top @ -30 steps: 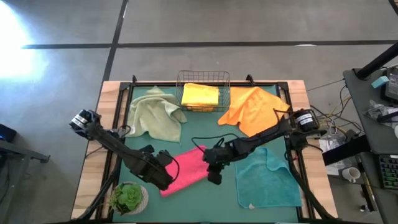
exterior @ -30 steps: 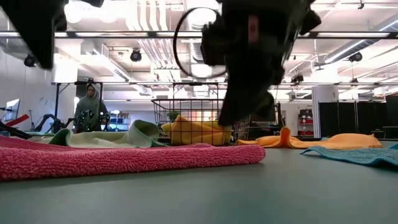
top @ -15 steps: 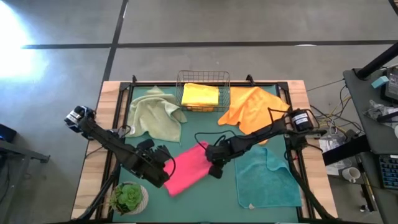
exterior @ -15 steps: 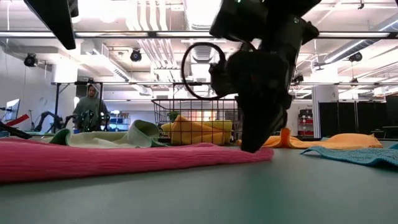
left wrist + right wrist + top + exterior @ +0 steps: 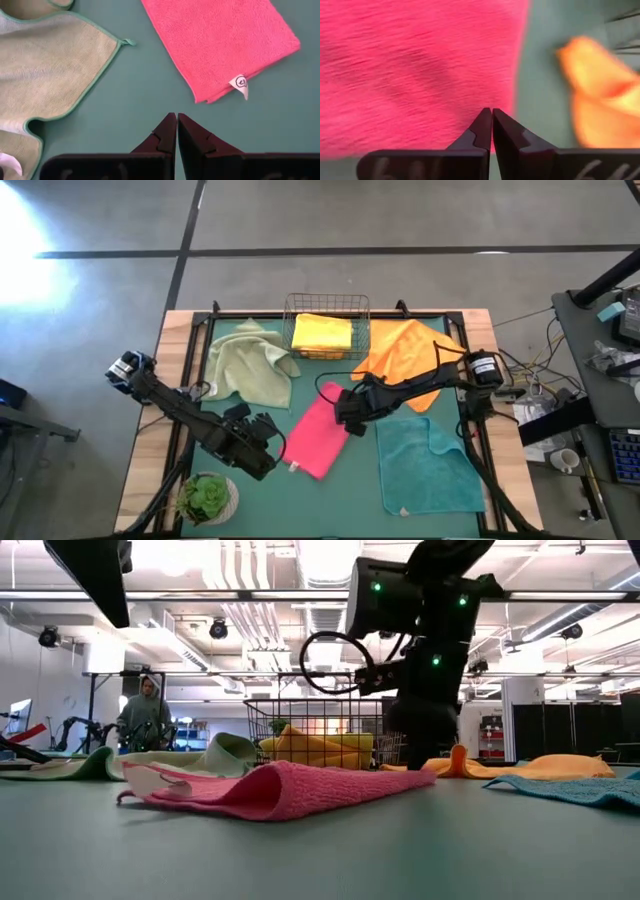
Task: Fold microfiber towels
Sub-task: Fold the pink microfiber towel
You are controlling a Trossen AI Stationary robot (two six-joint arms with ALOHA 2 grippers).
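So going left to right across the table: the left gripper (image 5: 268, 448) sits well above the mat with its fingers pressed fully together, holding nothing. Back behind it lies the pale sage towel (image 5: 250, 364), rumpled, with a teal-stitched edge. Just in front of that gripper's tips is the pink towel (image 5: 320, 435), now a neat narrow rectangle folded over on itself, with a little white tag (image 5: 240, 83) poking out at the near corner. From table height it looks like a low pink hump with a rolled fold edge (image 5: 275, 790).

The right gripper (image 5: 347, 412) is also pinched shut on nothing, hovering right at the pink towel's far end, over its edge. Beyond it lies the orange towel (image 5: 405, 355), spread loose and wrinkled, and off to its outer side the teal towel (image 5: 428, 465) lies mostly flat with one corner turned.

Versus a second ago: the pink towel was stretched out long and flat between both grippers; now it's folded shorter and swung round, the right gripper has pulled back toward the orange one, and the left has barely moved.

The wire basket (image 5: 326, 304) at the far edge holds a folded yellow towel (image 5: 321, 333). There's also a potted plant (image 5: 207, 498) by the left arm.
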